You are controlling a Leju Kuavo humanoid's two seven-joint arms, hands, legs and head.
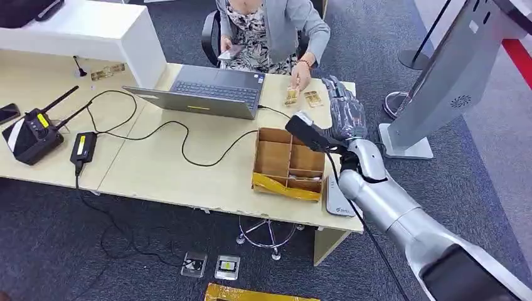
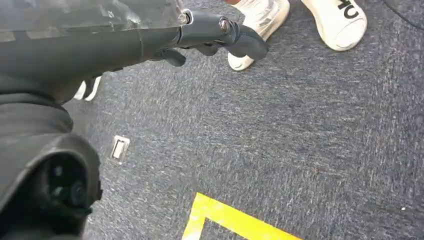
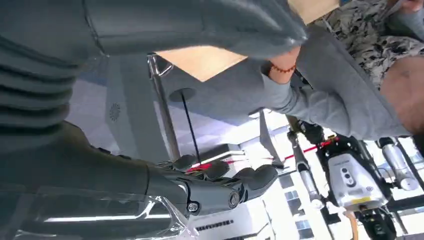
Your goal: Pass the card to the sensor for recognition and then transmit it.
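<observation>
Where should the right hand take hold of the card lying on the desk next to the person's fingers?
Take the card by its long edges, coming straight down from above. It lies flat on the desk, so only its edges offer purchase. The right hand hovers well above it, off to the right. Keep to the side away from the person's hand, which rests at the neighbouring card.

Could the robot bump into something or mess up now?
Maybe. The right hand hovers close to the person's hand by the cards, so it might bump their fingers. The cards lie flat on the desk, which may make pinching one hard. Its arm also reaches over the cardboard box and could knock it.
</observation>
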